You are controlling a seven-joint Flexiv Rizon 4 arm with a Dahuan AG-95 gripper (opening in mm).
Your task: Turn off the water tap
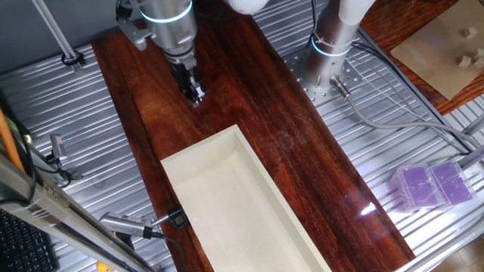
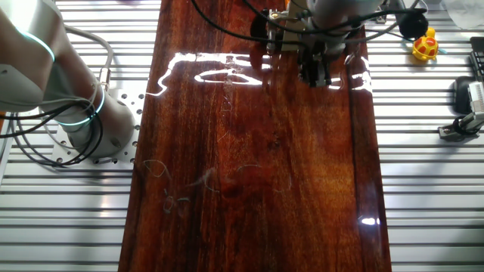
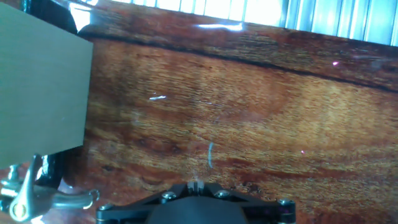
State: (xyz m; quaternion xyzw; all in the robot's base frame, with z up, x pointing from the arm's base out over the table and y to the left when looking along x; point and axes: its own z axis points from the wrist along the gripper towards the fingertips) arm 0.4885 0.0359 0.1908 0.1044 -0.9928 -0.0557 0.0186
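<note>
**Gripper well above the board, tap off at the box end**

I saw the gripper (image 1: 196,95) hanging well above the dark board (image 1: 302,166), past the far end of the cream box (image 1: 227,196). Its fingers looked pressed together, holding nothing. The tap (image 3: 37,193) showed only in the hand view, metal, at bottom left beside the box.

The arm (image 1: 168,23) is a silver-grey cylinder banded by a glowing cyan ring, narrowing to a black end effector (image 1: 194,89) with metallic tips. A second cyan-ringed joint (image 1: 334,34) rises from a perforated metal base plate (image 1: 321,75). In the other fixed view, black cables (image 2: 227,23) trail to the wrist. The hand view shows a black housing (image 3: 199,208) with silver screws.
</note>
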